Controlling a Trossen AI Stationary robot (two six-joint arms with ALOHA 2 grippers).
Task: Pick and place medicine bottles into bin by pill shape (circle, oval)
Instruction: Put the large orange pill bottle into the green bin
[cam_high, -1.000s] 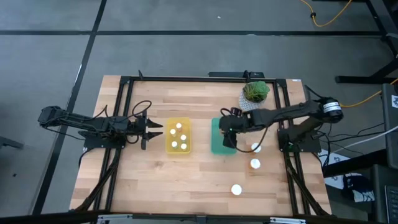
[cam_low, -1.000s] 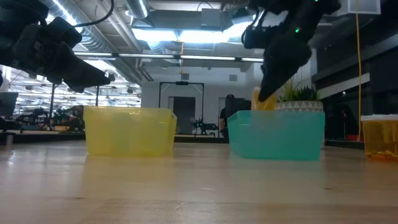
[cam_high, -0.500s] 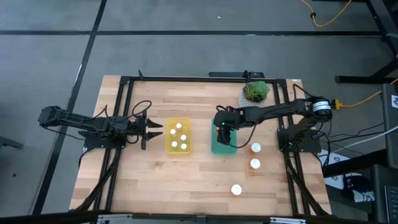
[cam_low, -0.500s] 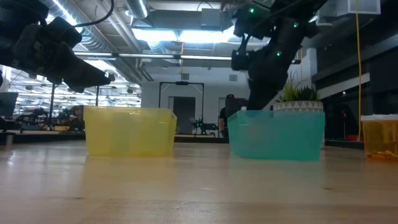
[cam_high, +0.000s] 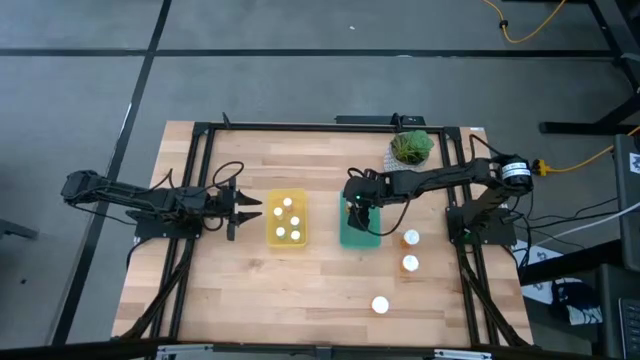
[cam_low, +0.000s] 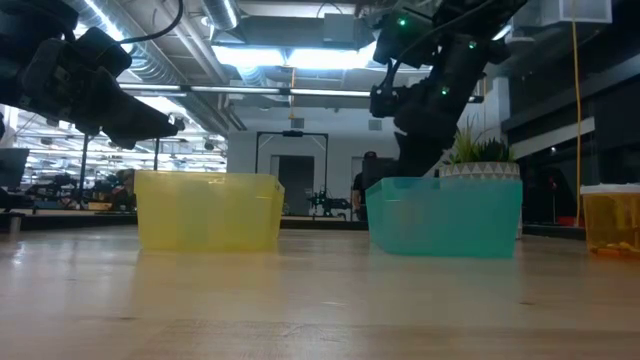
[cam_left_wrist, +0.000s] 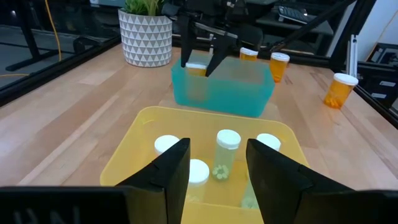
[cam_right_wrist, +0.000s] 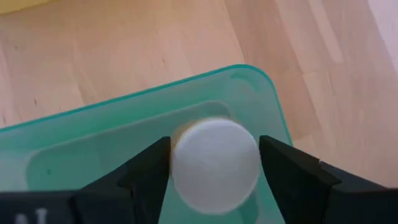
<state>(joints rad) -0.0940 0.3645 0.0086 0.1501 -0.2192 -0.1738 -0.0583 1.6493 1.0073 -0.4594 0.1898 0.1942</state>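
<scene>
With our right gripper (cam_right_wrist: 214, 163) over the green bin (cam_high: 348, 236), fingers spread just wider than the white-capped bottle (cam_right_wrist: 214, 163) between them, we risk it bouncing out or tipping if dropped high.

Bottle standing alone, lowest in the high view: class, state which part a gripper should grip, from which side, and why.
Grip the bottle around its round body just under the white cap, coming straight down from above. It stands upright, cap up, with bare table all round, so both sides look free.
</scene>
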